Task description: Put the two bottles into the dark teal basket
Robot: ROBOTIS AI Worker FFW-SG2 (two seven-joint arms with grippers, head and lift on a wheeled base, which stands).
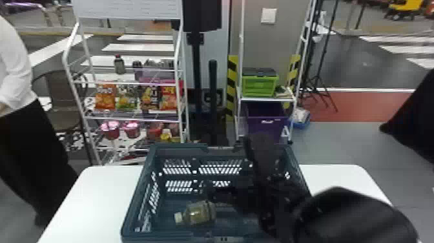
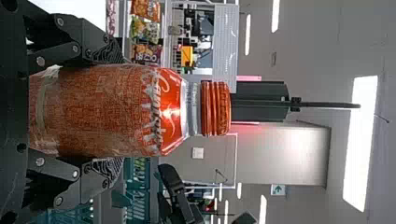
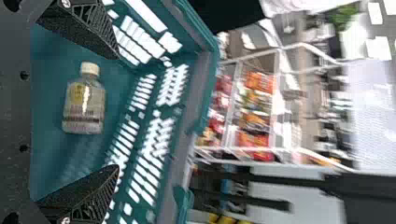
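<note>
The dark teal basket [image 1: 134, 206] stands on the white table, with a bottle [image 1: 197, 214] with a pale cap lying on its floor. My right gripper [image 1: 226, 168] is over the basket's right half. In the right wrist view, my right gripper [image 3: 114, 112] has its fingers wide apart, and the pale-capped bottle [image 3: 84, 108] lies beyond them, inside the basket [image 3: 205, 93]. In the left wrist view, my left gripper [image 2: 109, 112] is shut on an orange-capped bottle [image 2: 93, 109] with an orange label, held upright.
The white table [image 1: 97, 194] extends on both sides of the basket. Behind it are a snack rack [image 1: 132, 84] and a shelf with a green crate [image 1: 260, 84] and a purple bin [image 1: 268, 119]. A person stands at the left edge.
</note>
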